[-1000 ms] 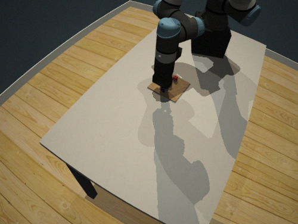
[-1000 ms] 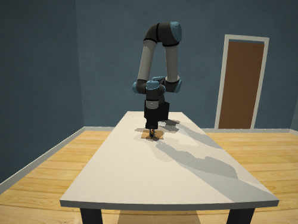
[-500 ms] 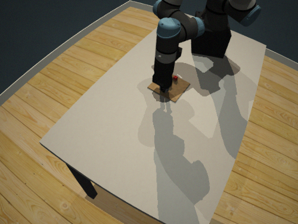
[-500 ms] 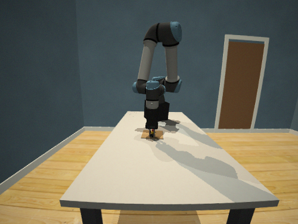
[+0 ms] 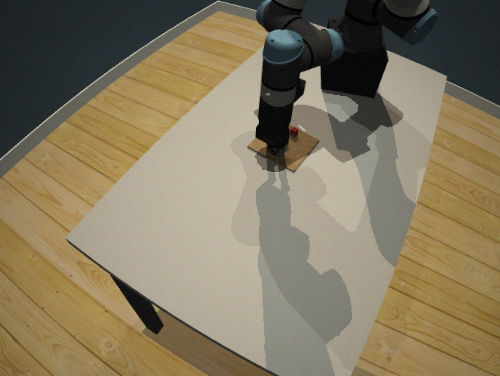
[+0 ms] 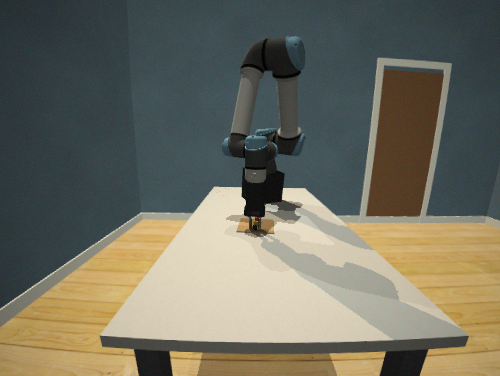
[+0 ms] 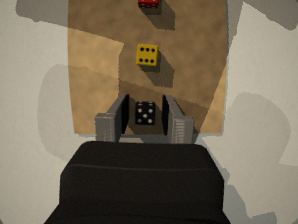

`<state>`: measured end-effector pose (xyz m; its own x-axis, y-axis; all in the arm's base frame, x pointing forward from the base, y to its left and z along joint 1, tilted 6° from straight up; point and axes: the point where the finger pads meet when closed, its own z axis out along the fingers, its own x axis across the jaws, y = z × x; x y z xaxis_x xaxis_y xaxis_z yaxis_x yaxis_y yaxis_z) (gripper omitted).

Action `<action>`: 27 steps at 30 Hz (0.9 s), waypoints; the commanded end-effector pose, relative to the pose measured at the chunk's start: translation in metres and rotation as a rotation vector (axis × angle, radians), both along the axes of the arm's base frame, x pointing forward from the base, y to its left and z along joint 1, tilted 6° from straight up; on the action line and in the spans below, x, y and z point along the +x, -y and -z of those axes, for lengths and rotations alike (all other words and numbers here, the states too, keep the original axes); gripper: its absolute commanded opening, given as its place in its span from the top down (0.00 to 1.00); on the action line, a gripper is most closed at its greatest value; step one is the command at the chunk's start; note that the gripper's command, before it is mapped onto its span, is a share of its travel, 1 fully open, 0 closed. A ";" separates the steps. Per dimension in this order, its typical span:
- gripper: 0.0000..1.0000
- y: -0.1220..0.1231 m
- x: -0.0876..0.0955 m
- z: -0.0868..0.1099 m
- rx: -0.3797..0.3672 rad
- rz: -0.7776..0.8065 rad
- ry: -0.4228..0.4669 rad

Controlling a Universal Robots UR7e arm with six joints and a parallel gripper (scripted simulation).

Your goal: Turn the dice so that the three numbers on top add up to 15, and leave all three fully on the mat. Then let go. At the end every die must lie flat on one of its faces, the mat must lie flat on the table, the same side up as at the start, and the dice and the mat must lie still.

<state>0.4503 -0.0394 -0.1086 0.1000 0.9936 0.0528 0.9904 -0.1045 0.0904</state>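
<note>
Black, the cubic die with white pips [image 6: 255, 228] [image 7: 145, 113] sits between the fingers of the two-finger gripper [image 5: 274, 152] [image 6: 255, 228] [image 7: 145, 107], which stand a little over half open, a gap each side, holding nothing. It lies on the brown square mat [image 5: 302, 145] [image 6: 268, 226] [image 7: 95, 50], nearer the far edge of the pale counter [image 5: 190, 200] [image 6: 240, 295] [image 7: 25, 150] than the near edge in the exterior view. Closing sideways should grip it. The yellow cubic die [image 6: 255, 223] [image 7: 147, 55] and red cubic die [image 5: 294, 131] [image 6: 257, 218] [image 7: 148, 3] line up baseward; the mat's edge is close opposite, leaving little rolling room.

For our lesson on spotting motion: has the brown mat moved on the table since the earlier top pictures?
No. Against the table's edges in the top view, the brown mat lies in the same place.
</note>
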 end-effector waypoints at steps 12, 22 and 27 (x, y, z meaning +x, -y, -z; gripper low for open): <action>0.36 0.001 0.001 -0.011 -0.002 -0.002 0.003; 0.36 0.003 -0.003 -0.054 -0.002 -0.002 0.003; 0.36 0.003 -0.005 -0.075 -0.002 -0.002 0.003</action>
<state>0.4504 -0.0420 -0.0587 0.0974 0.9941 0.0483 0.9895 -0.1020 0.1023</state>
